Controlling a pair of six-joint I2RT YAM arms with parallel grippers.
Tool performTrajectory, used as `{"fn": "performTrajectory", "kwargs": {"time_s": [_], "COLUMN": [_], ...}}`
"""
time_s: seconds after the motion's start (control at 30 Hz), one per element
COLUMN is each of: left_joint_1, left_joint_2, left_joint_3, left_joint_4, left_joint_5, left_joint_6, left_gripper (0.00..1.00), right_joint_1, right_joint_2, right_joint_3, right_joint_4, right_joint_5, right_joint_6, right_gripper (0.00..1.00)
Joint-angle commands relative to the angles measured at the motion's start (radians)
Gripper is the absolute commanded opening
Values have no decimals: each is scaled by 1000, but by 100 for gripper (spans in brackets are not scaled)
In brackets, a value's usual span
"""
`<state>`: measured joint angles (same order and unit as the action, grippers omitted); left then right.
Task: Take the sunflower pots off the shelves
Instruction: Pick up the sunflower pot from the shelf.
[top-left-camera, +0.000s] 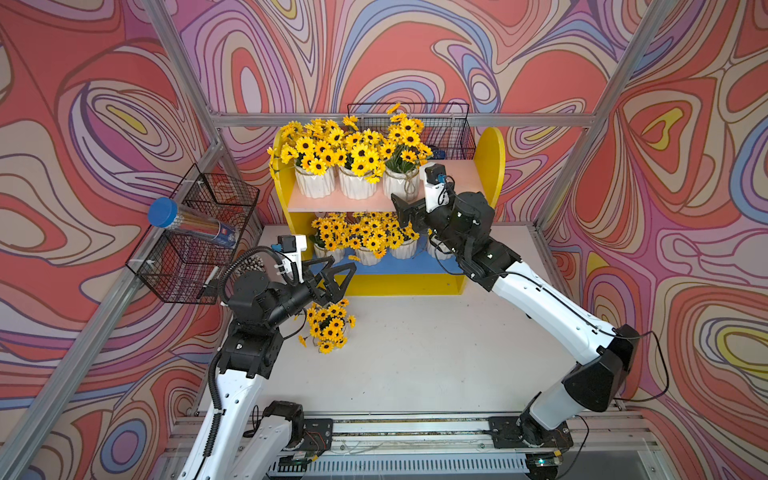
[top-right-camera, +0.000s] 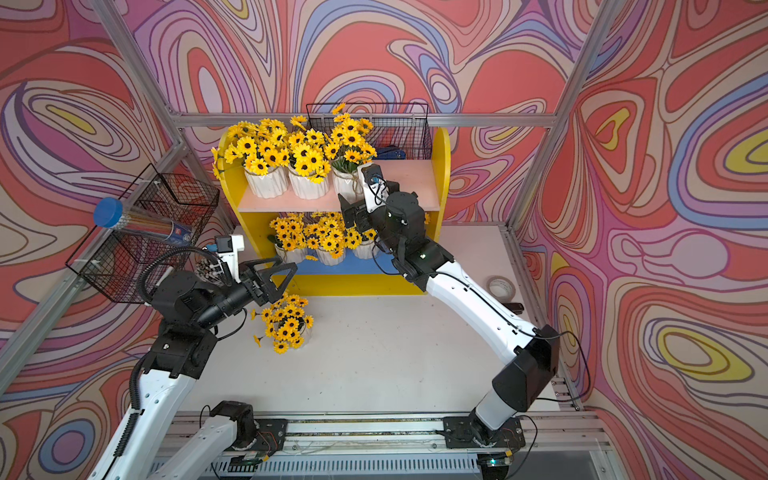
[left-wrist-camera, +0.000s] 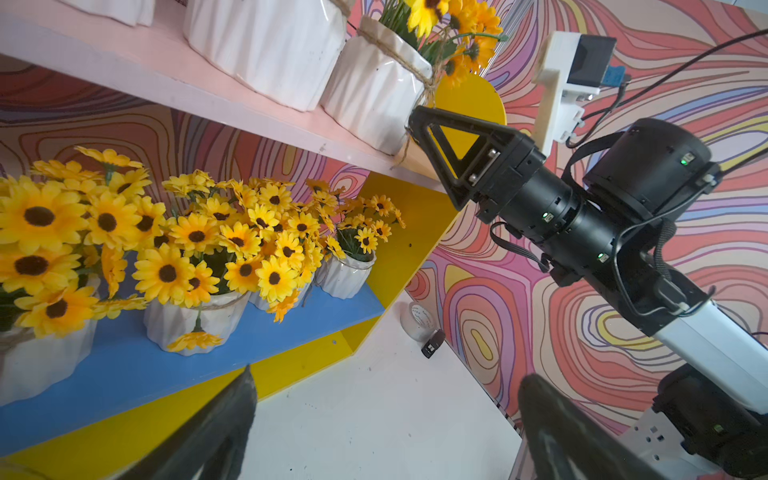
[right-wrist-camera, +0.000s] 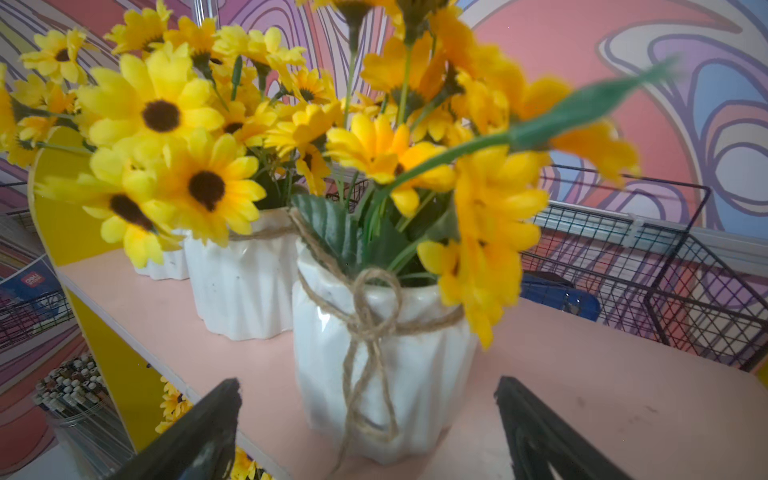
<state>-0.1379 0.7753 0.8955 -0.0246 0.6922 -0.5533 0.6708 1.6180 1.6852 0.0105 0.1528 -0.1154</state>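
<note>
Swirling red, pink and lilac walls (top-left-camera: 415, 50) close in a white surface (top-left-camera: 415, 365). At its far edge stand the yellow shelves (top-left-camera: 492, 158), with a pink upper board (top-left-camera: 457, 176) and a blue lower board (top-left-camera: 399, 266). A side basket (top-left-camera: 195, 257) of black wire hangs on the frame to the left and holds a blue-capped tube (top-left-camera: 187, 226). A back basket (top-left-camera: 449, 133) hangs behind the shelves.

Three sunflower pots (top-left-camera: 356, 185) sit side by side on the upper board, and the rightmost is the twine-tied pot (top-left-camera: 402, 185). A lower row (top-left-camera: 368, 255) of pots crowds the blue board, seemingly four, though blossoms hide most of them. A loose pot (top-left-camera: 328, 326) stands on the surface in front of the shelves' left end, its flowers covering it from above.

The right end effector (right-wrist-camera: 368, 382) is at the front of the upper board, jaws spread wide and gripping nothing, facing the twine-tied pot. In the left wrist view, one fingertip (left-wrist-camera: 415, 120) is touching or just beside that pot. The left end effector (top-left-camera: 338, 276) hangs over the surface just beside the loose pot, also wide open and empty. A tape roll (top-right-camera: 500, 286) lies on the surface to the right of the shelves.
</note>
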Motion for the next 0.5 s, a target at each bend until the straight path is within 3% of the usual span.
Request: {"fn": "performTrajectory", "kwargs": {"time_s": [0.0, 0.47], "left_joint_1": [-1, 12], "left_joint_2": [-13, -16], "left_joint_3": [-7, -16], "left_joint_4": [27, 25], "left_joint_5": [21, 28], "left_joint_6": [23, 23], "left_gripper": [100, 100], "right_joint_1": [0, -35], "right_joint_2": [25, 148], "right_joint_3": [50, 241], "right_joint_4": [24, -5], "right_joint_5": [-30, -40], "right_joint_6": [-22, -1], "right_gripper": [98, 98]}}
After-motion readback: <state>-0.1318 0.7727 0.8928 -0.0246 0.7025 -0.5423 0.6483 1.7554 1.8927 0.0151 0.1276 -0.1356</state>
